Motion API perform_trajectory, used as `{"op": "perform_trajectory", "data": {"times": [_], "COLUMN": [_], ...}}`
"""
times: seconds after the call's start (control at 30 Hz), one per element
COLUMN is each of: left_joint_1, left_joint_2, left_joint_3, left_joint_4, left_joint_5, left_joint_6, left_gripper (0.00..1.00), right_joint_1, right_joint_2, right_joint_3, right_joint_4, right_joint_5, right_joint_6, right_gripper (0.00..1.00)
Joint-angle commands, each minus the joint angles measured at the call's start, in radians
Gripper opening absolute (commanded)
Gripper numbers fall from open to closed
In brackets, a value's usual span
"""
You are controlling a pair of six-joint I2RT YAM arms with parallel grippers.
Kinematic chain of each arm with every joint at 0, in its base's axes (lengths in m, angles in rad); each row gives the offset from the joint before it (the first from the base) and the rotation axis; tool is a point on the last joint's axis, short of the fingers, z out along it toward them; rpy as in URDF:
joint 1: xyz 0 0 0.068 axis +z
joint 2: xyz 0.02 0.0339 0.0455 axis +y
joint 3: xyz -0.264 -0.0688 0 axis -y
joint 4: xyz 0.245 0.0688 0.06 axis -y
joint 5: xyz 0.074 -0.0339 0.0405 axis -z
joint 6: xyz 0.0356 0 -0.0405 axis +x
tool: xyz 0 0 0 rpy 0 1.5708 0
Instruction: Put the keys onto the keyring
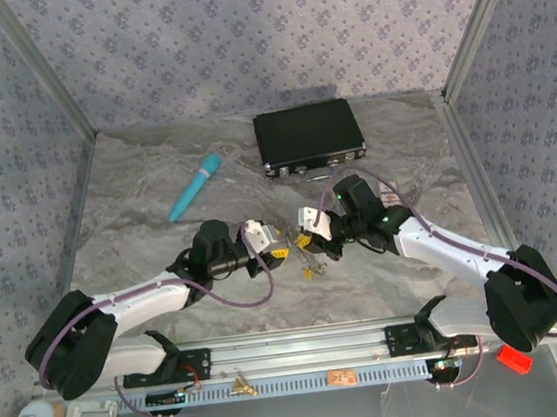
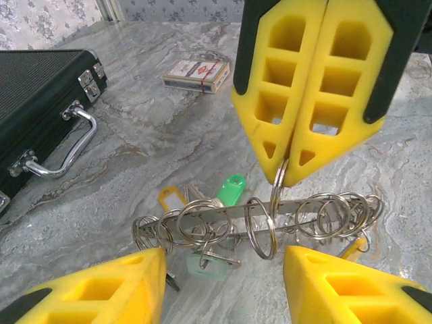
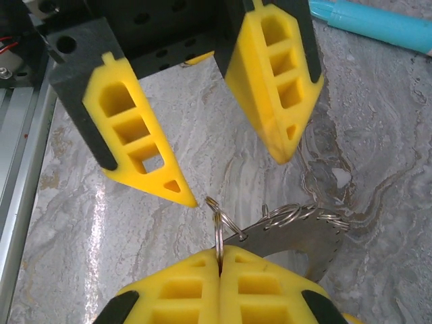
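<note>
The keyring (image 3: 307,237) is a flat grey plate with a toothed edge and several split rings threaded along it. It hangs well above the table. My right gripper (image 3: 219,253) is shut on one upright split ring at its end. In the left wrist view the keyring (image 2: 270,208) appears edge-on as a bar under the right gripper (image 2: 287,177). Keys dangle from it: a green tag (image 2: 231,189), a yellow tag (image 2: 170,198) and a pale green tag (image 2: 206,264). My left gripper (image 2: 224,256) faces the ring, open, with nothing between its fingers (image 3: 172,185).
A black case (image 1: 308,135) with a chrome handle (image 2: 64,152) lies at the back. A teal pen-shaped thing (image 1: 195,186) rests at the back left, and a card box (image 2: 197,74) lies beyond the keyring. The metal rail (image 1: 295,353) runs along the near edge.
</note>
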Motion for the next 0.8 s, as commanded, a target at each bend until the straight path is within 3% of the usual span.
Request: {"op": "perform_trajectory", "data": {"times": [0.0,0.33,0.53,0.67,0.77], "left_joint_1": [-0.003,0.001,0.002,0.006,0.003], "left_joint_2": [0.013,0.007,0.023,-0.068,-0.164], "left_joint_3": [0.002,0.002,0.032,-0.040,-0.083], "left_joint_4": [0.049,0.088,0.031,0.076,0.044], "left_joint_5": [0.018,-0.101,-0.197,-0.213,-0.162], "left_joint_6": [-0.020,-0.024,-0.017,-0.013,0.010], "left_gripper": [0.49,0.46,0.46,0.43,0.38], "right_joint_1": [0.012,0.045,0.052,0.050,0.050], "right_joint_2": [-0.023,-0.025,-0.033,-0.042,-0.040], "right_joint_3": [0.029,0.049,0.053,0.049,0.053], "right_joint_4": [-0.014,-0.064,-0.052,-0.030,-0.025], "right_joint_5": [-0.041,-0.053,-0.049,-0.039,-0.033], "right_joint_6": [-0.007,-0.035,-0.036,-0.025,-0.024], "right_gripper": [0.00,0.00,0.00,0.00,0.00]}}
